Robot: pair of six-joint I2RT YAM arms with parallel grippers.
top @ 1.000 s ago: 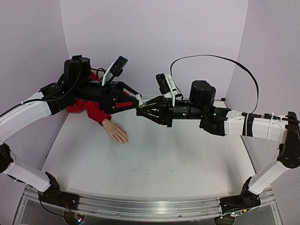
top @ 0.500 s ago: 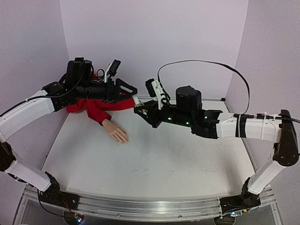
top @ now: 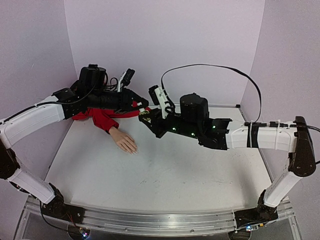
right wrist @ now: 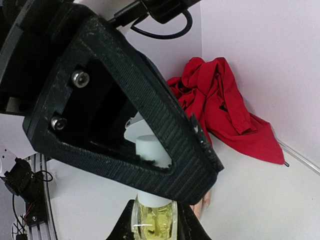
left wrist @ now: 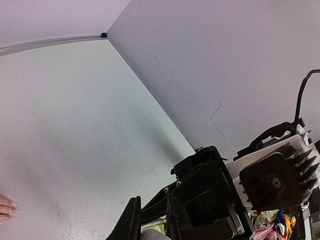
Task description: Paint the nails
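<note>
Two claws, one bottle, one hand.
- Right gripper: clenched on small yellowish glass bottle, one finger on either side.
- Left gripper: closed on the bottle's white cap, raised at the table's 11 o'clock.
- Pale peach mannequin hand, red fabric sleeve: flat on white table at 10 o'clock; the nails point toward 5 o'clock, apart from both claws.

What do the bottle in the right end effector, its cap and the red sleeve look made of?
Bottle: clear, glossy, yellowish liquid showing through; probably glass, possibly hard plastic. Cap: matte white, likely plastic. Red sleeve: soft cloth, judging by its folds and creases.
</note>
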